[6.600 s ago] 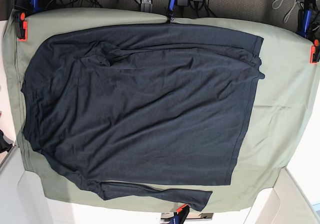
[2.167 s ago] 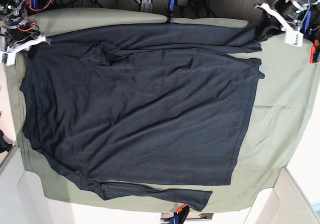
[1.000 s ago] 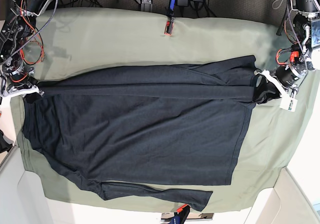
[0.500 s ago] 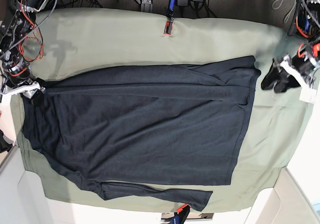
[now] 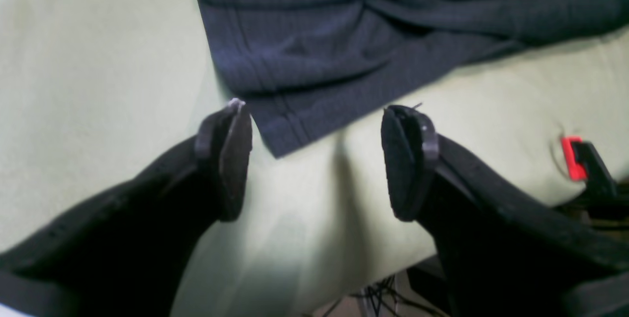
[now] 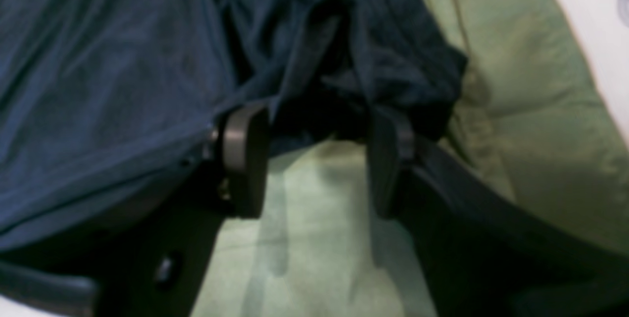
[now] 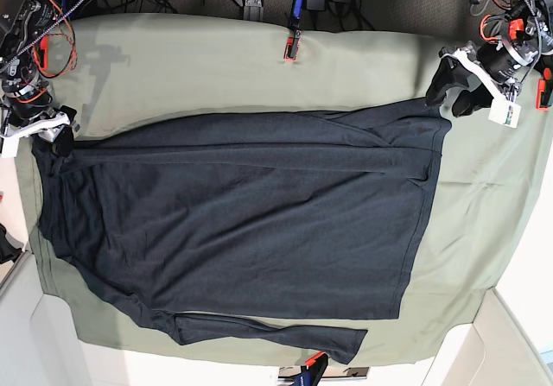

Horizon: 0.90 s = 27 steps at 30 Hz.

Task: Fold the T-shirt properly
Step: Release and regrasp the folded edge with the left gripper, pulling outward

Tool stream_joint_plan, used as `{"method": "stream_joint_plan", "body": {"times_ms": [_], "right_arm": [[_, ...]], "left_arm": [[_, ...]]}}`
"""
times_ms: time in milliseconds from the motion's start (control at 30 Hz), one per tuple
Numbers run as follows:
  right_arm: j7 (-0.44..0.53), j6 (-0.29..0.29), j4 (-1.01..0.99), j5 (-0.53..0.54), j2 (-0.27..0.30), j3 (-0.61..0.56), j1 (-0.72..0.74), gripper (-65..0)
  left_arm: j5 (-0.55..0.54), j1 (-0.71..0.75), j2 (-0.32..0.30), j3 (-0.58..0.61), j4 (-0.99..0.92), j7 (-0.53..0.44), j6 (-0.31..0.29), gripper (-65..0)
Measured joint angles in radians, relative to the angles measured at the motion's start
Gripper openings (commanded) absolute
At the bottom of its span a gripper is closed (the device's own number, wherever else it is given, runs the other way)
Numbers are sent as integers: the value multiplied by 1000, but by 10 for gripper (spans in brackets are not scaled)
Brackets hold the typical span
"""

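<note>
Fabric first: the large dark navy-black knit T-shirt [image 7: 242, 222] lies spread on the olive-green cloth sheet [image 7: 216, 62], its near long edge doubled over toward the middle, a loose sleeve trailing along the far edge. Both pincers stand spread and empty. The left gripper [image 5: 314, 159] hovers just off the hem corner, nothing between its black pads [image 5: 236, 159]; the right gripper [image 6: 314, 159] hangs over the bunched shoulder end, jaws apart, cloth beyond the tips rather than pinched, as far as the blurred wrist view shows. To do the step well, I judge, the fold just laid wants checking for a straight crease before the opposite side is taken: grasp both ends of the far edge level, gather the sleeve with it, and carry across evenly so the thin knit doesn't drag.
</note>
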Motion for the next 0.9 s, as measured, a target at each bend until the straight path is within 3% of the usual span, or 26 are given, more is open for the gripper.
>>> {"method": "stream_joint_plan", "body": {"times_ms": [133,300,467,667,833,900], "right_arm": [[-1,0,0,0,-1,0,-8,-331],[14,0,0,0,0,0,-8,-331],[14,0,0,0,0,0,-8,-331],[14,0,0,0,0,0,-8,-331],[39,-3,0,-2,0,0,-8,-331],[57,-43,0,-24,0,0,-7,-331]], "left_arm": [[146,3,28,39,0,-92,20,-214],[363,-16,6,161,0,-163,26,-216],[492,-20,9,250,1,-277,178,-216],[541,-66,-4,258,1,-260,234,-221],[541,-64,-17,257,1,-260,234,-359],[541,-64,-22,257,1,-260,234,-430]]}}
